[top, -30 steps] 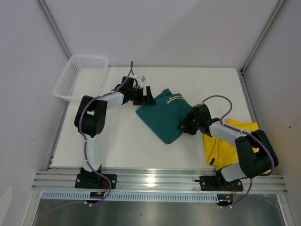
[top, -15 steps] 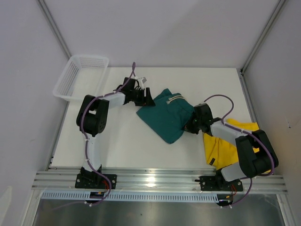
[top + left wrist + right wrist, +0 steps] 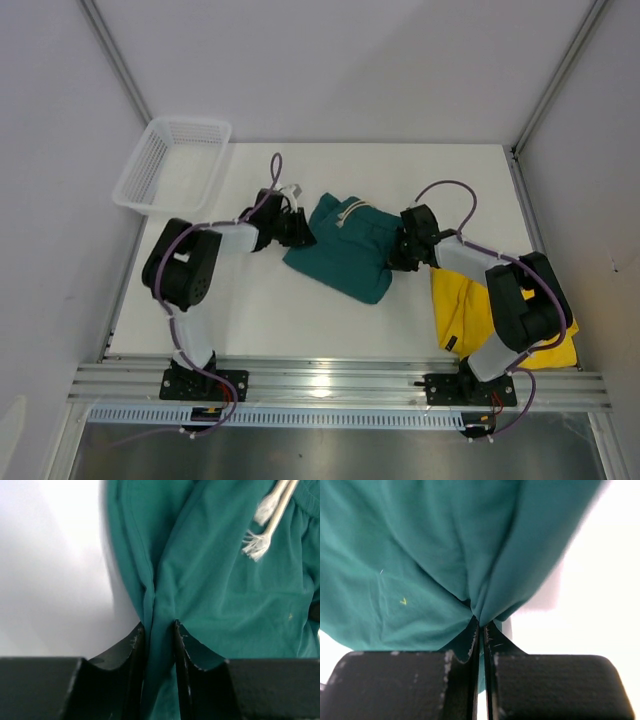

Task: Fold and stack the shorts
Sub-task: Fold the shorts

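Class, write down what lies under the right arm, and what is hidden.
The yellow shorts lie on the table under the right arm. The arm covers their middle, so no drawstring or logo can be seen.

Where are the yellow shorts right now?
In the top view, the yellow shorts lie at the table's near right corner, partly under the right arm, just right of the teal shorts.
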You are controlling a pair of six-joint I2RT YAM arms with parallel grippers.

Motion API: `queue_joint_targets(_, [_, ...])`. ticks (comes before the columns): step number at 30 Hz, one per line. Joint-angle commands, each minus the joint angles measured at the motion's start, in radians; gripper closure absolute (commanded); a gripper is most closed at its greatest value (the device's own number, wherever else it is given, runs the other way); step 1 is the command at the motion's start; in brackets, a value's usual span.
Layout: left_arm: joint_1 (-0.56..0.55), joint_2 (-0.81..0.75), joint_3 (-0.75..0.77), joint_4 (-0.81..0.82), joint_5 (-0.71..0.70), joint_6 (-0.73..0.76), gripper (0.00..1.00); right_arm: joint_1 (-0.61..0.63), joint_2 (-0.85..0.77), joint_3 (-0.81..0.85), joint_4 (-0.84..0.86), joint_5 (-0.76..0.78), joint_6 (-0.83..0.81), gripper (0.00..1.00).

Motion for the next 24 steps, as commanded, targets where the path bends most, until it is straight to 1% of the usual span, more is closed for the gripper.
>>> queue_joint_targets(1, [-0.008,-0.180,-0.223,0.149,-0.197,-0.136,0.69,0.035,0.057,0.112,-0.062,0.046,-0.113,1.00])
queue_joint_targets(2, [-0.016,-0.217,-0.277,0.195,-0.217,-0.167,0.70,0.041,0.074,0.171,-0.094,0.048,-0.122,1.00])
queue_joint_targets(3, [-0.040,-0.255,-0.413,0.271,-0.245,-0.217,0.70,0.049,0.103,0.198,-0.103,0.062,-0.139,1.00])
queue_joint_targets(4, [-0.084,-0.326,-0.475,0.283,-0.351,-0.253,0.70,0.064,0.126,0.242,-0.118,0.075,-0.153,1.00])
queue_joint_targets(5, [-0.085,-0.357,-0.476,0.283,-0.395,-0.253,0.70,0.067,0.126,0.261,-0.122,0.076,-0.153,1.00])
queue_joint_targets(6, [-0.138,-0.386,-0.518,0.252,-0.453,-0.261,0.69,0.070,0.144,0.275,-0.125,0.077,-0.156,0.98])
queue_joint_targets(7, [-0.163,-0.436,-0.525,0.220,-0.558,-0.271,0.68,0.066,0.150,0.284,-0.125,0.070,-0.162,0.94])
queue_joint_targets(9, [-0.180,-0.476,-0.552,0.177,-0.579,-0.304,0.53,0.058,0.148,0.289,-0.112,0.047,-0.161,0.85])
queue_joint_targets(10, [-0.177,-0.518,-0.554,0.159,-0.581,-0.310,0.43,0.055,0.144,0.282,-0.106,0.039,-0.164,0.82])
queue_joint_targets(11, [-0.172,-0.536,-0.549,0.139,-0.578,-0.305,0.28,0.047,0.140,0.279,-0.096,0.022,-0.165,0.80])
queue_joint_targets(12, [-0.164,-0.553,-0.543,0.116,-0.575,-0.299,0.22,0.041,0.135,0.270,-0.094,0.016,-0.167,0.76])
queue_joint_targets(13, [-0.161,-0.568,-0.519,0.050,-0.576,-0.295,0.15,0.039,0.128,0.266,-0.088,0.010,-0.177,0.72])
queue_joint_targets(14, [-0.161,-0.590,-0.491,0.016,-0.578,-0.287,0.05,0.033,0.123,0.258,-0.082,-0.001,-0.184,0.68])
queue_joint_targets(15, [-0.161,-0.601,-0.479,-0.016,-0.578,-0.285,0.02,0.032,0.117,0.244,-0.077,-0.003,-0.190,0.56])
queue_joint_targets(17, [-0.155,-0.624,-0.448,-0.079,-0.575,-0.285,0.01,0.018,0.094,0.223,-0.051,-0.019,-0.199,0.47])
queue_joint_targets(19, [-0.131,-0.638,-0.451,-0.086,-0.538,-0.287,0.01,-0.002,0.068,0.183,-0.011,-0.049,-0.191,0.36])
queue_joint_targets(20, [-0.117,-0.644,-0.459,-0.072,-0.521,-0.285,0.01,-0.032,0.060,0.169,0.003,-0.094,-0.185,0.32])
queue_joint_targets(22, [-0.071,-0.641,-0.470,-0.050,-0.463,-0.278,0.01,-0.066,0.045,0.125,0.033,-0.154,-0.185,0.30])
queue_joint_targets(23, [-0.056,-0.636,-0.470,-0.038,-0.442,-0.268,0.01,-0.083,0.039,0.109,0.073,-0.224,-0.184,0.26])
queue_joint_targets(24, [-0.034,-0.619,-0.464,-0.033,-0.423,-0.262,0.01,-0.108,0.036,0.094,0.094,-0.263,-0.181,0.25])
